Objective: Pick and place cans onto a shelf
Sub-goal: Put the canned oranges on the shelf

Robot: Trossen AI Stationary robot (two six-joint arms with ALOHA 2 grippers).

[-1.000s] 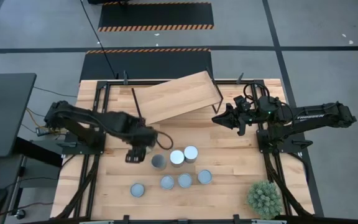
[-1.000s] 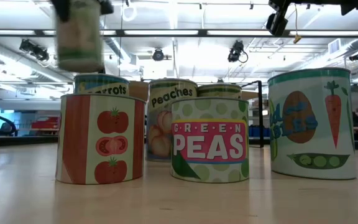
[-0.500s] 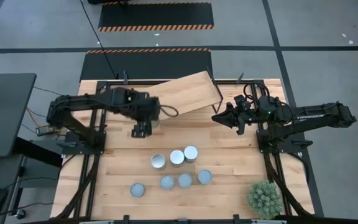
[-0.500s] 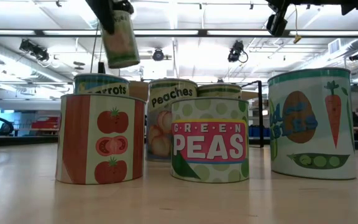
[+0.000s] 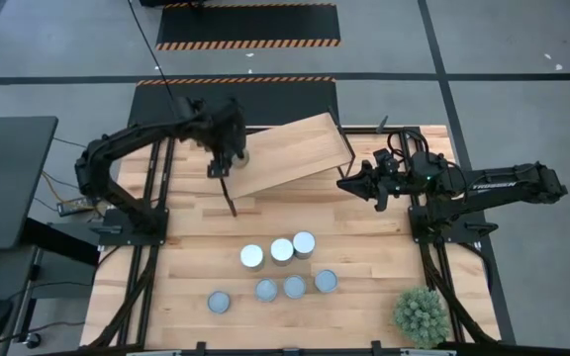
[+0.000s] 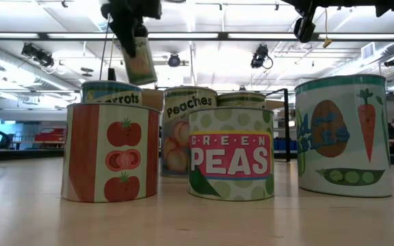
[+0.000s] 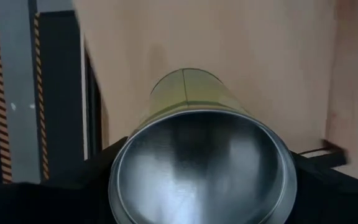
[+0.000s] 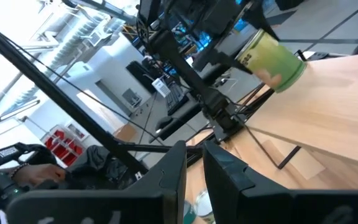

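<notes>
My left gripper (image 5: 230, 150) is shut on a can with a yellowish-green side label (image 6: 139, 60), above the left end of the light wood shelf (image 5: 290, 150). The can's silvery round end (image 7: 201, 171) fills the left wrist view; it also shows in the right wrist view (image 8: 276, 57). Several other cans stand upright on the table, among them one with a silvery top (image 5: 252, 256) and the green peas can (image 6: 231, 154). My right gripper (image 5: 348, 185) waits, slightly open and empty, off the shelf's right end. My left gripper pinches the can's side wall (image 7: 143, 119) between its two fingers, near the silvery end. The fingers (image 7: 95, 171) stand on opposite sides of the can and come from above, slanting. The can is lifted clear and hangs tilted below the gripper, over the shelf.
A spiky green plant ball (image 5: 422, 316) sits at the table's near right corner. The shelf stands slanted across the far middle of the table on thin black legs (image 5: 228, 198). Black frame rails (image 5: 146, 287) run along both table sides.
My left gripper has carried the can from beside the group of cans toward the table's far edge and up, to above the shelf's left end. The can has gone from upright to tilted. My right arm has kept still.
</notes>
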